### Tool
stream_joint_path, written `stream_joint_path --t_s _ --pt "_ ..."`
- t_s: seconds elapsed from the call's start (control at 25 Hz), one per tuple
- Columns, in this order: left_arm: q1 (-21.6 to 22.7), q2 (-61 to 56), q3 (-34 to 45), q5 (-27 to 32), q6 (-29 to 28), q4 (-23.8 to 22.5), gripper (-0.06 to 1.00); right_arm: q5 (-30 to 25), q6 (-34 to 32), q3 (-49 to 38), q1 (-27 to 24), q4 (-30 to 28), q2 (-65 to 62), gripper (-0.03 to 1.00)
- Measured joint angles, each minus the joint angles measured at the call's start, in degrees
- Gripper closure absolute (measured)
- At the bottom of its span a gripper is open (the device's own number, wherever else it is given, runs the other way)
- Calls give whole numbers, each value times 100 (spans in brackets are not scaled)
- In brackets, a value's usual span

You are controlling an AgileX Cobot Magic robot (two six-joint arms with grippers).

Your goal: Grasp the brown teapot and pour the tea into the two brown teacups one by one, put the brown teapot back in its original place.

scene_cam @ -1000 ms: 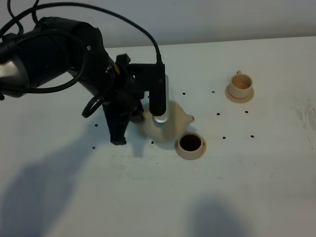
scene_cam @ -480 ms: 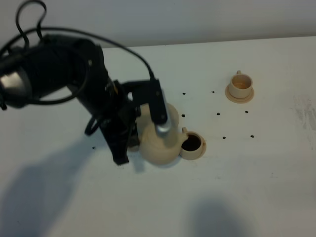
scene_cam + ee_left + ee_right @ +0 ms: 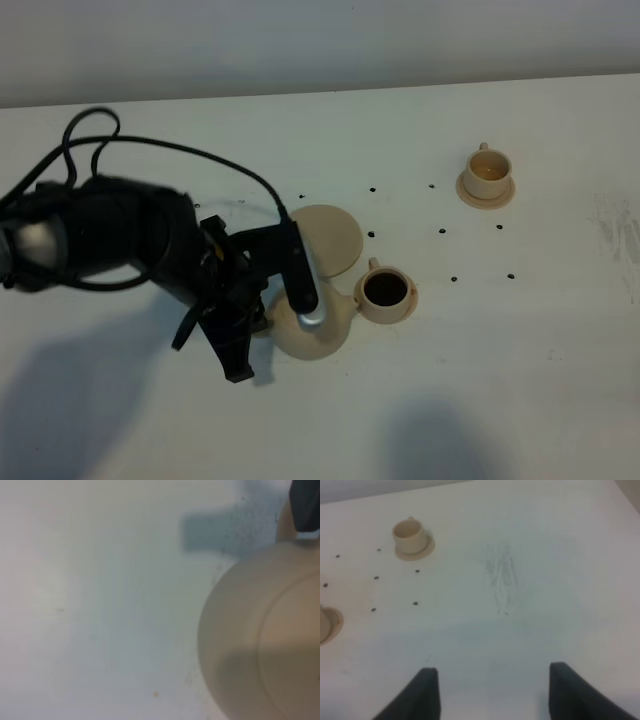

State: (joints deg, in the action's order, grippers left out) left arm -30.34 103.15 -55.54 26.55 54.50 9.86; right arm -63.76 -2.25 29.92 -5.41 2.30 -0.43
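The brown teapot [image 3: 325, 332] is held in my left gripper [image 3: 278, 322], just left of the near teacup [image 3: 385, 290], which holds dark tea. The teapot sits in front of the round tray [image 3: 328, 238], which is bare. In the left wrist view the teapot [image 3: 265, 645] fills the right side, with one dark finger [image 3: 305, 505] at its edge. The far teacup [image 3: 487, 175] stands on its saucer at the back right and also shows in the right wrist view [image 3: 410, 532]. My right gripper [image 3: 495, 695] is open and empty, high over bare table.
Small dark dots [image 3: 441, 232] mark the white table [image 3: 540, 380] between the cups. The left arm's black cable [image 3: 200, 150] loops above the arm. The near cup's saucer edge [image 3: 327, 622] shows in the right wrist view.
My left arm has moved toward the table's front and lowered with the teapot. The teapot went from over the tray to in front of it, uncovering the tray.
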Motion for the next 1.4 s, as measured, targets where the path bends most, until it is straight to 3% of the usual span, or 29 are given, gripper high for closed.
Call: stream_joint_path --t_s 0.16,0.56,0.84,1.4 --pt "6 -21 259 -461 0 -7 85 0 0 0 0 0 0 50" --pt "6 -743 198 -464 5 -45 85 0 0 0 0 0 0 50" --pt "302 -825 -615 -369 214 -224 85 0 0 0 0 0 0 50" --pt "435 997 -2740 -312 1268 -282 85 0 0 0 0 0 0 50"
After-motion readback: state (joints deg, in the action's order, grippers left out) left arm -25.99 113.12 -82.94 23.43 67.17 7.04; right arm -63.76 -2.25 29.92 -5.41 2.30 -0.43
